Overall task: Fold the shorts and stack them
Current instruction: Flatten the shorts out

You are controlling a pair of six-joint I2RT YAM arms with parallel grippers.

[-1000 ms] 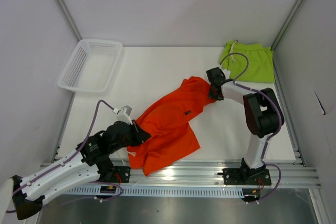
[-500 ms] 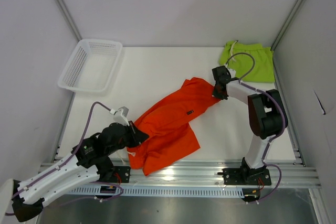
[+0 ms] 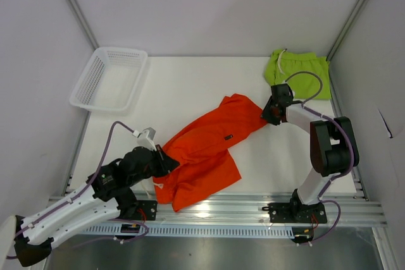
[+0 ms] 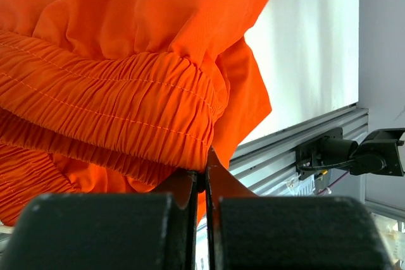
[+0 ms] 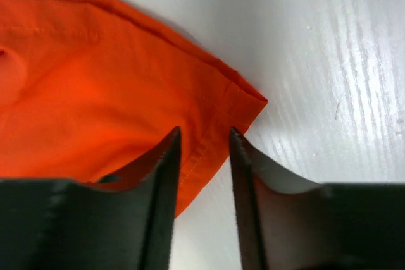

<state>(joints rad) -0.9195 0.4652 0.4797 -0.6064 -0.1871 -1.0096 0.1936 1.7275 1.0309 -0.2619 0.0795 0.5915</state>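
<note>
The bright orange fabric shorts point(image 3: 205, 153) lie open on the white table point(image 3: 190, 86), their long axis running diagonally from the elastic waistband point(image 4: 107, 93) at the near left to a leg hem corner point(image 5: 253, 99) at the far right. The left gripper point(image 3: 166, 161) is pinched shut on the waistband end. The right gripper point(image 3: 269, 115) sits over the opposite hem corner with only a narrow gap between its fingers, which straddle the stitched edge. Whether they actually nip the cloth cannot be told. Each arm thus is at the end nearer to it, and the garment stretches between them. Any fold probably turns on carrying one end along that diagonal onto the other. The lime green fabric shorts point(image 3: 300, 75) rest already folded in the far right corner, just beyond the right gripper.
</note>
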